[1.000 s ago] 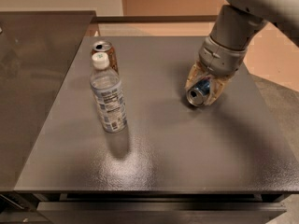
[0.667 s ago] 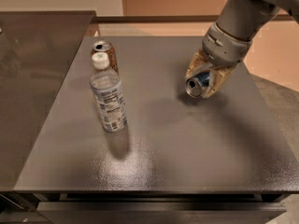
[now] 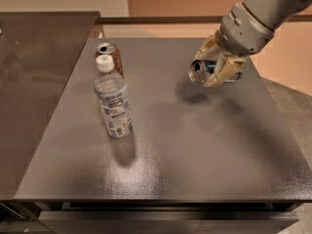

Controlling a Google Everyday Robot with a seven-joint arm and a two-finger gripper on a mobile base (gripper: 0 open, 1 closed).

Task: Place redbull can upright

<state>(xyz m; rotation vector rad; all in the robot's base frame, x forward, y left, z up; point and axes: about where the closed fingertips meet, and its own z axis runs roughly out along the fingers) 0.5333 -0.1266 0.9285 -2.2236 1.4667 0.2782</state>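
Observation:
My gripper (image 3: 215,62) is at the right rear of the dark table (image 3: 195,150), raised above its surface. It is shut on the redbull can (image 3: 201,70), a blue-and-silver can held on its side with its silver top facing the camera and to the left. The can hangs clear of the table and casts a shadow below it. The tan fingers (image 3: 222,71) wrap the can's body, hiding most of it.
A clear water bottle (image 3: 113,101) with a white cap stands upright at the left middle of the table. A brown can (image 3: 108,55) stands upright just behind it. The table's right edge lies just past the gripper.
The gripper has lifted the redbull can off the table, and the can's top now points more to the left. The bottle and brown can have not moved.

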